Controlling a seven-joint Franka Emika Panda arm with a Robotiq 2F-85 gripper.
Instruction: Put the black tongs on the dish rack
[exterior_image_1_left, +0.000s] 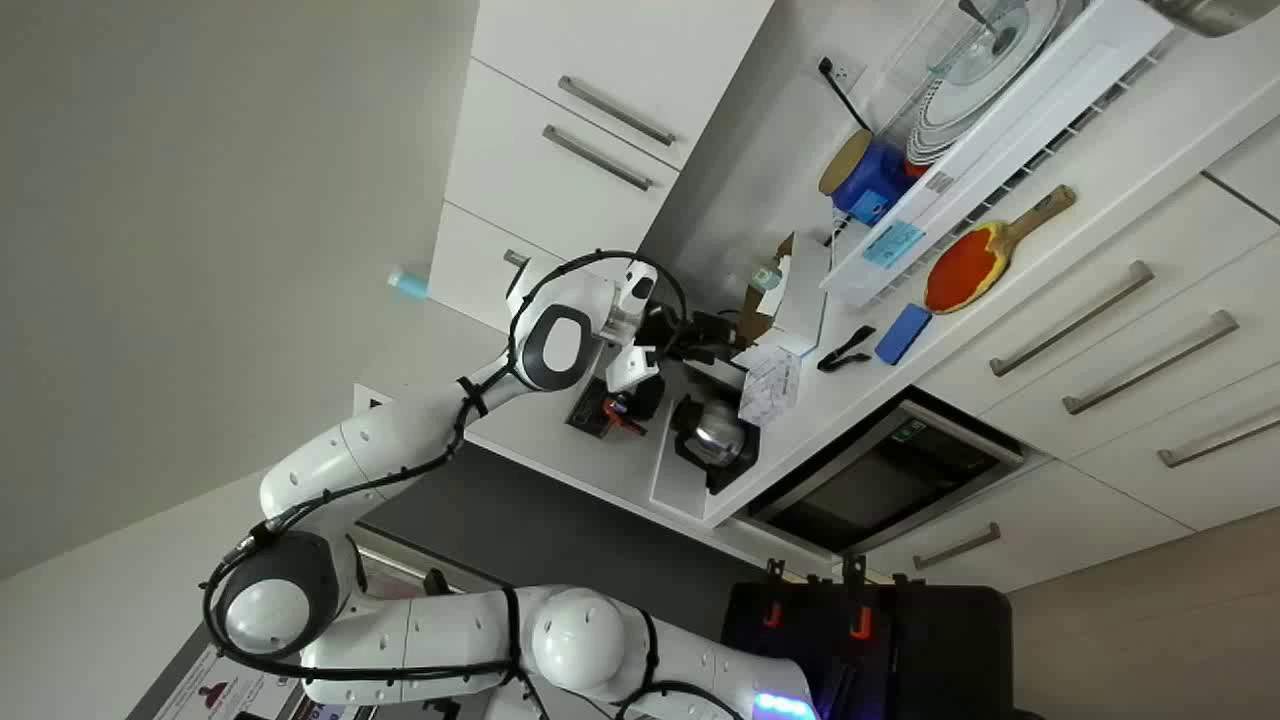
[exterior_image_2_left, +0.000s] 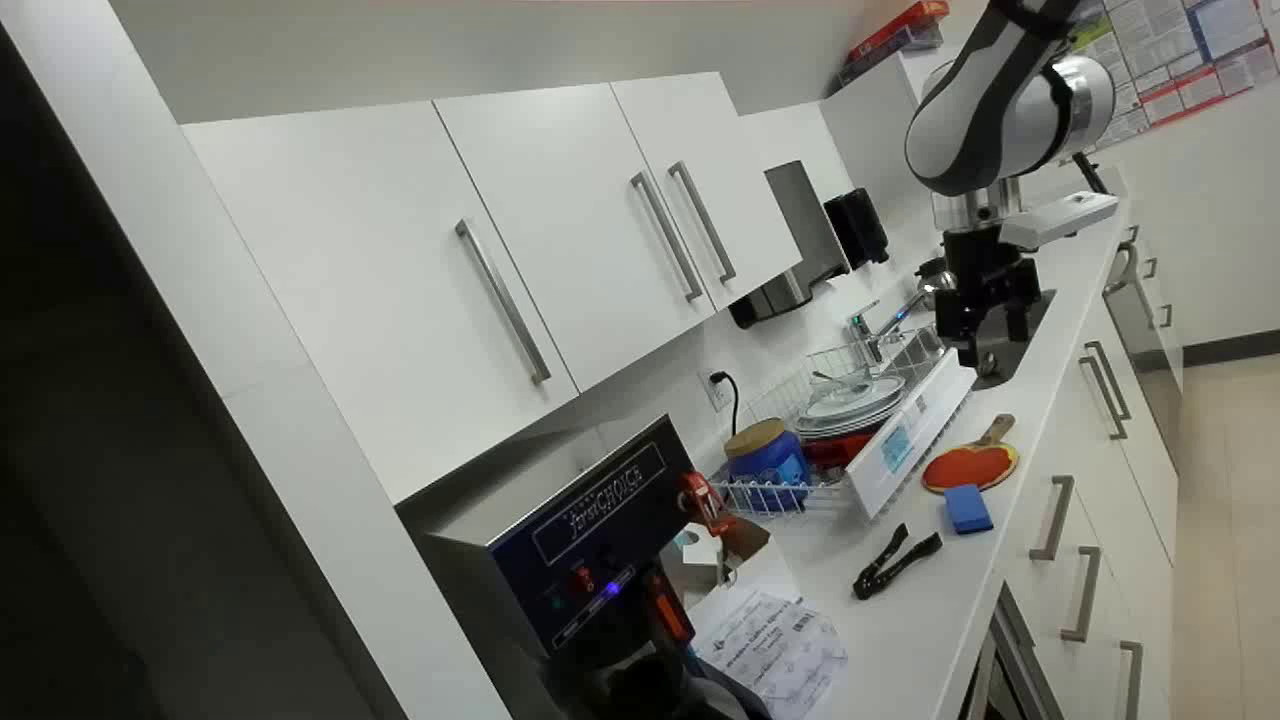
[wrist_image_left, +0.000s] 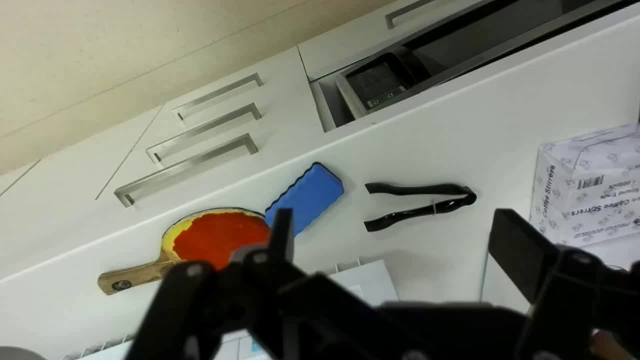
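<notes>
Your pincer (exterior_image_2_left: 993, 348) hangs above worktop (wrist_image_left: 490, 135), jaws spread wide, gripping nothing! There lie black tongs (wrist_image_left: 430, 189), flat on worktop, legs splayed, framed between your jaws in wrist view yet well below them. Blue block (wrist_image_left: 307, 196) sits just off their free ends, red paddle (wrist_image_left: 215, 236) next along. And near them, dish rack (exterior_image_2_left: 822, 492), long white panel (exterior_image_2_left: 925, 425) along one side, plates (exterior_image_2_left: 850, 403) and blue jar (exterior_image_2_left: 768, 466) aboard; tongs outside it.

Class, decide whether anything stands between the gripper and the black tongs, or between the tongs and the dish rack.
Nothing visible stands between the open gripper and the black tongs. On the way to the dish rack, a long white panel runs along its front side, so the tongs probably need lifting over it.
</notes>
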